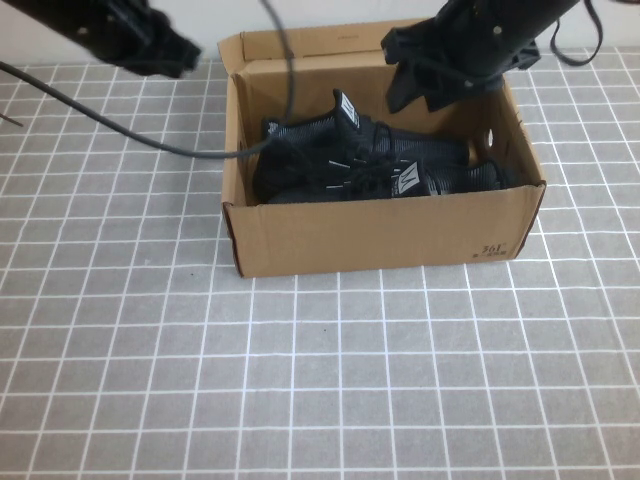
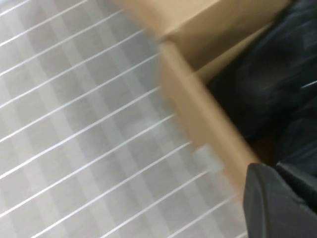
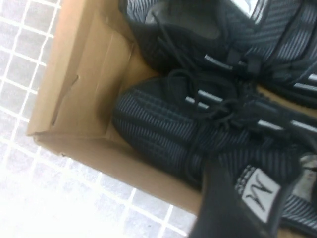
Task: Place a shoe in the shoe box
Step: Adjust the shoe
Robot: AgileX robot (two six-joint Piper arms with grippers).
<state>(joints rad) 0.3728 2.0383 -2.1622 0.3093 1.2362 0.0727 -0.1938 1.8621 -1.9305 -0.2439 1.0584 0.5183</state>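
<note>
Even, soft overhead light fills my high view; the tabletop (image 1: 150, 330) reads clear, with only a faint shadow at the shoe box (image 1: 385, 235) base. The box interior is dim, swallowing shoe detail. My left wrist view is smeared by motion blur. My right wrist view is soft, with tiles washed out by glare.

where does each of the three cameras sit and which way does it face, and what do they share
High view: raised on the robot's side, angled down at the grey tiled table; brown cardboard shoe box holds two black knit sneakers; both arms show at the top, left gripper beyond the box's left wall, right gripper over the box.
Left wrist view: looks down on the box's wall; a dark gripper part shows.
Right wrist view: looks into the box at a laced sneaker; one of its fingers shows.
Shared: box and sneakers.
</note>
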